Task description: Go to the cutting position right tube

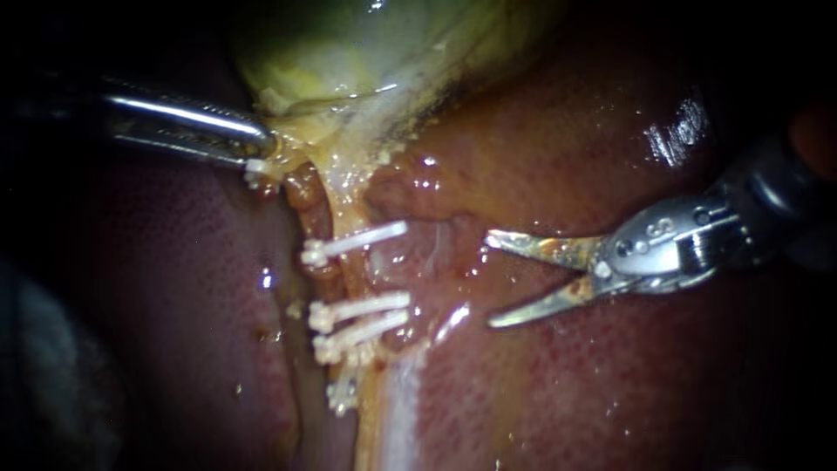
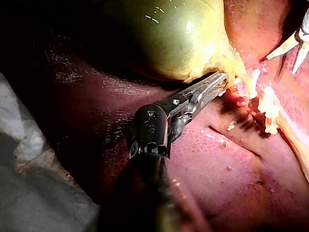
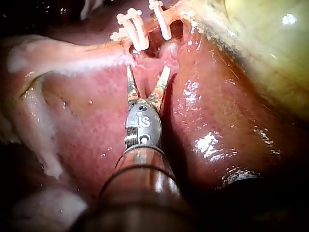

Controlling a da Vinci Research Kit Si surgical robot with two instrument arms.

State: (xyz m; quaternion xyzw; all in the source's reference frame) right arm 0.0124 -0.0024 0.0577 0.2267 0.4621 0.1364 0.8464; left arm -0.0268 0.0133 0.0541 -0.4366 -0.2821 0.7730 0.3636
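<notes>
Gallbladder [image 1: 366, 44]: yellow-green, glossy, lying against the liver [image 1: 610, 392]. Liver surface dark red, wet, finely speckled, with bright glints. Pale grey cloth [image 2: 24, 193] beside the liver's dark edge.

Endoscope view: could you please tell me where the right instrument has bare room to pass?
Free: bare liver below the right instrument, and between it and the clips. Crowded: the clips, and the left instrument at the gallbladder.
</notes>
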